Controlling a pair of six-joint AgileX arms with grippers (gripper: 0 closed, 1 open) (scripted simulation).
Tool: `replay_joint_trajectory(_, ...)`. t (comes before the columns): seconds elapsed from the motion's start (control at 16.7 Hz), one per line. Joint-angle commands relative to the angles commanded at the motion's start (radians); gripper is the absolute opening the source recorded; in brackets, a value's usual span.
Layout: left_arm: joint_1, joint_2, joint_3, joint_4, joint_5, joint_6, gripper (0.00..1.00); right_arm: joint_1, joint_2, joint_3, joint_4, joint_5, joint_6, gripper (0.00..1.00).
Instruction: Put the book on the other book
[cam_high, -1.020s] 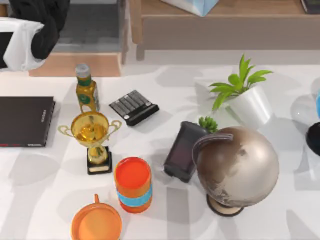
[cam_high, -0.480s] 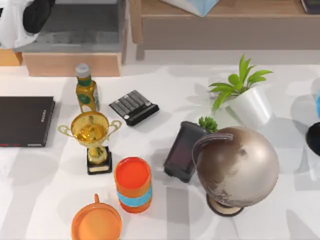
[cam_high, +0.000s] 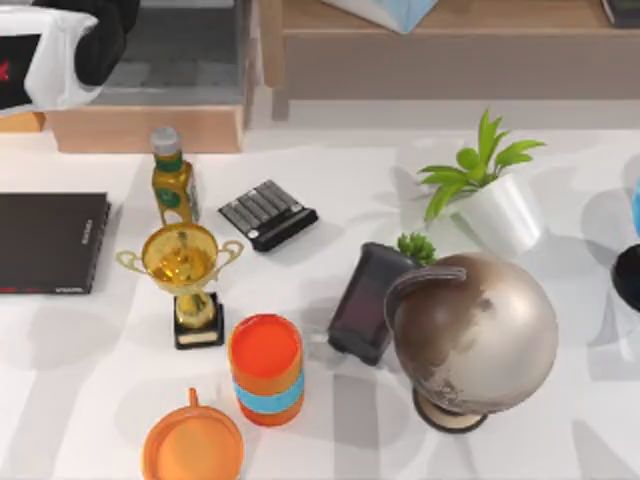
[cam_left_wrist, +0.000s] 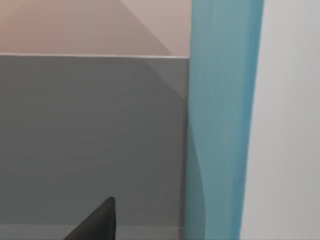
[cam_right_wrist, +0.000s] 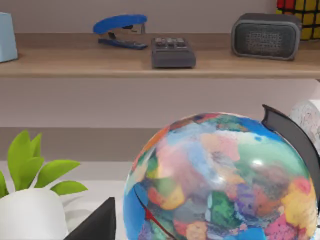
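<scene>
The flat black book (cam_high: 50, 242) lies at the worktop's (cam_high: 320, 180) left edge, running off the top view's left side, its pale lettering along the side facing the gold trophy (cam_high: 187, 268). It has bare white surface in front of it and behind it; the trophy stands just beside its right edge, and a yellow bottle (cam_high: 171, 182) stands a little farther back.

Up in the far left corner, past the worktop's back edge and over a wooden unit (cam_high: 145, 128), hangs the left arm (cam_high: 70, 45), a white block and black casing cut off by the frame. I cannot tell how its pincer stands. The left wrist view gives what the overhead one doesn't: a tall teal-blue cover (cam_left_wrist: 220, 120) close against the camera, upright, with a grey wall behind it, so the teal book sits right at that wrist, well off the table.

The right wrist view looks level past a colourful globe (cam_right_wrist: 220, 180) and a potted plant (cam_right_wrist: 35, 200) to a wooden shelf (cam_right_wrist: 160, 62) behind; I cannot tell that pincer's opening.
</scene>
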Motion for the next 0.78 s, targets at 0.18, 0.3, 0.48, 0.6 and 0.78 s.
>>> replay_joint_trajectory(0.18,0.0,0.0,0.0,0.0,0.0,0.0,0.85,0.0,0.0,0.0,0.0,0.0,0.0,1.0)
replay_joint_trajectory(0.3,0.0,0.0,0.0,0.0,0.0,0.0,0.7,0.0,0.0,0.0,0.0,0.0,0.0,1.0)
replay_joint_trajectory(0.48,0.0,0.0,0.0,0.0,0.0,0.0,0.47,0.0,0.0,0.0,0.0,0.0,0.0,1.0)
replay_joint_trajectory(0.6,0.0,0.0,0.0,0.0,0.0,0.0,0.32,0.0,0.0,0.0,0.0,0.0,0.0,1.0)
replay_joint_trajectory(0.78,0.0,0.0,0.0,0.0,0.0,0.0,0.1,0.0,0.0,0.0,0.0,0.0,0.0,1.0)
